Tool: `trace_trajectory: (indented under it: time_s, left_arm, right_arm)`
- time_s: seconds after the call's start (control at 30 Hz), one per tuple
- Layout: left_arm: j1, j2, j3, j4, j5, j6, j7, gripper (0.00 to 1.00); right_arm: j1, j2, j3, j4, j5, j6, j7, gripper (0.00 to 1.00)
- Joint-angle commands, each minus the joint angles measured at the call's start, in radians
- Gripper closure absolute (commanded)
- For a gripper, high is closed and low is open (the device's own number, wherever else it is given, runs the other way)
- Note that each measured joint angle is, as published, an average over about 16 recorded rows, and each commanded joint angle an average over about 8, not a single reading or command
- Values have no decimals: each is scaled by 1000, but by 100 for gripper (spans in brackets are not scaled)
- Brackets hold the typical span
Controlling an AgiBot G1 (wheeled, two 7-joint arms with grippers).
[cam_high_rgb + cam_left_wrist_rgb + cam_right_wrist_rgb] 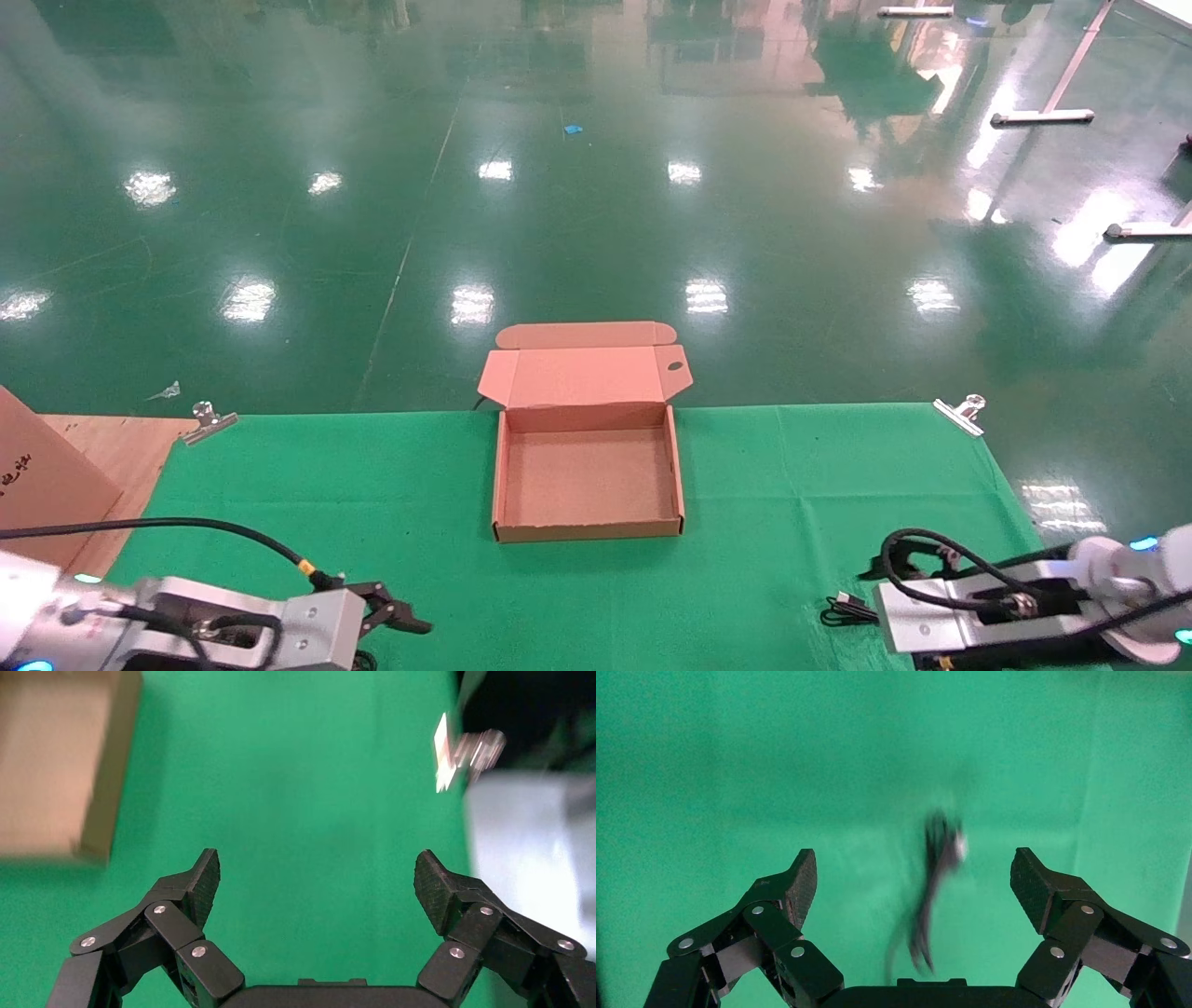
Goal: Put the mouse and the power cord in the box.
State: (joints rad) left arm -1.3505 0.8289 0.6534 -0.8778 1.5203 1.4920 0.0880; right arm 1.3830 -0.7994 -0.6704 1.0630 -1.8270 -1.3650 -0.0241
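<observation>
The brown cardboard box (587,533) lies open in the middle of the green cloth, lid folded back, and nothing shows inside it. It also appears as a blurred corner in the left wrist view, box (98,776). My left gripper (406,617) hovers open over bare cloth near the front left, left gripper (316,874). My right gripper (912,874) is open low over the cloth at the front right. Between its fingers lies a thin black cable with a USB plug (940,857), also seen as the thin cable (846,608). The mouse body and the power cord are out of view.
Metal clips (207,421) (962,413) pin the cloth (792,485) at its far corners. A cardboard sheet (42,485) stands on a wooden board (116,447) at the left edge. Glossy green floor lies beyond the table.
</observation>
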Motion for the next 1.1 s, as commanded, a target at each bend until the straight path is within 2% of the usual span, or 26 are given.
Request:
trace_trajectory:
  time_s: [0.03,0.17,0.33,0.57,0.87,0.9,1.1]
  left_arm:
    - [-28,24,37,42,84,-16,31,0]
    - [-64,69,93,120,215,-74,77,0]
    - [-90,110,124,240,293,-140,133,0]
    - [-123,146,134,412,330,-217,213,0]
    - [-159,178,123,585,322,-278,314,0]
    - [-161,180,120,600,318,-282,327,5]
    - [-174,190,104,668,291,-291,404,80]
  right_arm:
    - [20,-31,-31,-37,-84,24,-17,0]
    - [36,-87,-61,-161,-161,98,-78,0]
    - [47,-161,-83,-333,-207,184,-158,0]
    - [78,-254,-85,-563,-203,271,-274,0]
    - [133,-326,-70,-779,-174,331,-403,0]
    - [138,-330,-67,-796,-169,335,-415,2]
    - [165,-352,-54,-878,-146,348,-485,77]
